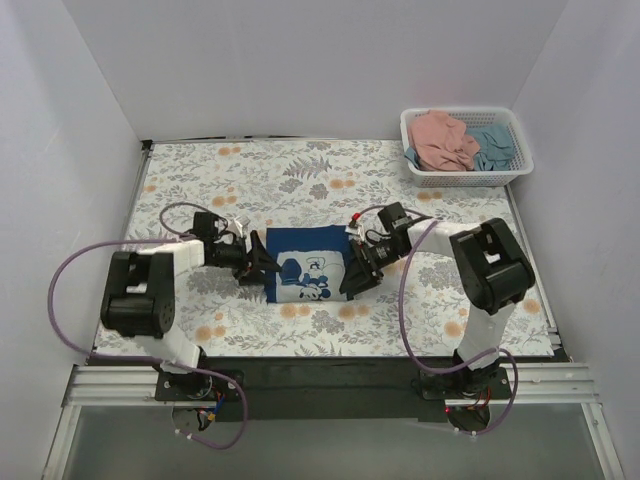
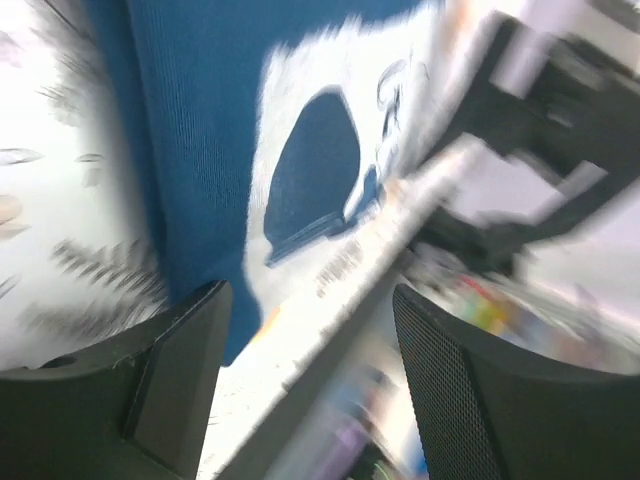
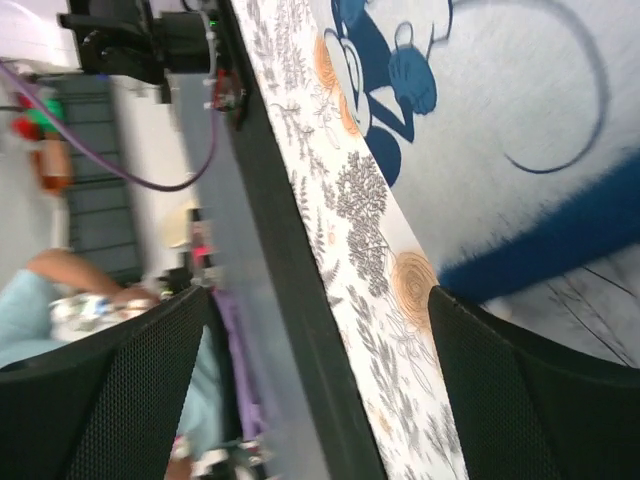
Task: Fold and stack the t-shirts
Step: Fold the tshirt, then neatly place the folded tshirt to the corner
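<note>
The dark navy t-shirt [image 1: 305,264] lies folded into a rectangle at the table's middle, with a white cartoon print facing up. My left gripper [image 1: 262,270] is low at its left edge. My right gripper [image 1: 352,272] is low at its right edge. In the left wrist view the left gripper [image 2: 310,370] is open and empty, with the navy shirt [image 2: 190,150] beyond its fingers [image 2: 170,390]. In the right wrist view the right gripper [image 3: 320,380] is open and empty, with the shirt's print [image 3: 520,110] beside its fingers [image 3: 530,400]. The salmon pink shirt [image 1: 440,140] and the teal shirt [image 1: 493,146] lie crumpled in the basket.
The white lattice basket [image 1: 470,179] stands at the back right corner. The table has a floral cloth [image 1: 300,170]. White walls close in the left, back and right sides. The table's black front edge [image 3: 290,300] runs well in front of the right gripper.
</note>
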`<action>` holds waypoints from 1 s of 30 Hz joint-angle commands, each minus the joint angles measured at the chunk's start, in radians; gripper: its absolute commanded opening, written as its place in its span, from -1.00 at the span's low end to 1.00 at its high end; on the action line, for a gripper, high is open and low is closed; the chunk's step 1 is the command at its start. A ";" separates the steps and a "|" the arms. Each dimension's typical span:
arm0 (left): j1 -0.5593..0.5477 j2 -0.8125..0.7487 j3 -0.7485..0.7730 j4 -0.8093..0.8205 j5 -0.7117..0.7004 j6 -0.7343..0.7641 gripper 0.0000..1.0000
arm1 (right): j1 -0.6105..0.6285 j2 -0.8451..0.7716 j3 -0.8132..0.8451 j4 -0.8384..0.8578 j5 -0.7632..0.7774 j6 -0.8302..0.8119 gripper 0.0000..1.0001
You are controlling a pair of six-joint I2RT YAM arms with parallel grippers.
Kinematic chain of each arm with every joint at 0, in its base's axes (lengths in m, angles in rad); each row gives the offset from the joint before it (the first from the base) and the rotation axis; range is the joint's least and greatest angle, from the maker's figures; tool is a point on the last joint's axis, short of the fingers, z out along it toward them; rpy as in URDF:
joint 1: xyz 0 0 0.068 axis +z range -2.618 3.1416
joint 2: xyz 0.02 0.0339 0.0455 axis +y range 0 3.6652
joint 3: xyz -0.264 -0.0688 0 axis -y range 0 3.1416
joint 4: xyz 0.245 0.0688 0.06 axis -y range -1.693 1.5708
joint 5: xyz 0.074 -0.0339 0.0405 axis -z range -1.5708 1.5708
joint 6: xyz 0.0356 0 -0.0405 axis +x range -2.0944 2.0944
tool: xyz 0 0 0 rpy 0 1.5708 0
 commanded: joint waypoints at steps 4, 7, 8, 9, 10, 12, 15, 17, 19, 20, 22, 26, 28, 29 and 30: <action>-0.251 -0.446 0.159 -0.169 -0.770 0.179 0.32 | -0.191 -0.238 0.147 -0.239 0.279 -0.304 0.97; -0.380 -0.419 0.225 -0.212 -0.896 0.170 0.64 | -0.319 -0.293 0.144 -0.258 0.330 -0.288 0.97; -0.405 -0.407 0.236 -0.213 -0.926 0.163 0.64 | -0.365 -0.305 0.144 -0.263 0.340 -0.285 0.97; -0.454 -0.390 0.248 -0.213 -0.962 0.162 0.65 | -0.382 -0.336 0.141 -0.265 0.362 -0.285 0.97; -0.475 -0.355 0.273 -0.213 -1.002 0.161 0.65 | -0.396 -0.351 0.130 -0.266 0.374 -0.285 0.97; -0.529 -0.302 0.299 -0.213 -1.022 0.149 0.66 | -0.407 -0.388 0.119 -0.266 0.397 -0.290 0.97; -0.597 -0.197 0.324 -0.187 -1.099 0.155 0.66 | -0.407 -0.413 0.098 -0.263 0.390 -0.279 0.96; -0.620 -0.113 0.336 -0.172 -1.140 0.159 0.67 | -0.408 -0.420 0.093 -0.265 0.396 -0.276 0.96; -0.637 -0.051 0.345 -0.158 -1.157 0.173 0.67 | -0.407 -0.434 0.093 -0.266 0.423 -0.281 0.97; -0.640 -0.019 0.351 -0.158 -1.165 0.176 0.67 | -0.407 -0.436 0.093 -0.268 0.429 -0.281 0.97; -0.634 0.083 0.357 -0.167 -1.222 0.179 0.67 | -0.407 -0.436 0.098 -0.269 0.442 -0.281 0.97; -0.533 0.146 0.359 -0.180 -1.220 0.231 0.67 | -0.410 -0.422 0.116 -0.278 0.457 -0.288 0.96; -0.476 0.144 0.347 -0.180 -1.205 0.280 0.67 | -0.408 -0.413 0.118 -0.282 0.456 -0.290 0.97; -0.439 0.147 0.348 -0.183 -1.196 0.332 0.67 | -0.408 -0.411 0.119 -0.282 0.454 -0.291 0.97; -0.355 0.158 0.357 -0.196 -1.185 0.365 0.67 | -0.408 -0.404 0.119 -0.282 0.449 -0.293 0.97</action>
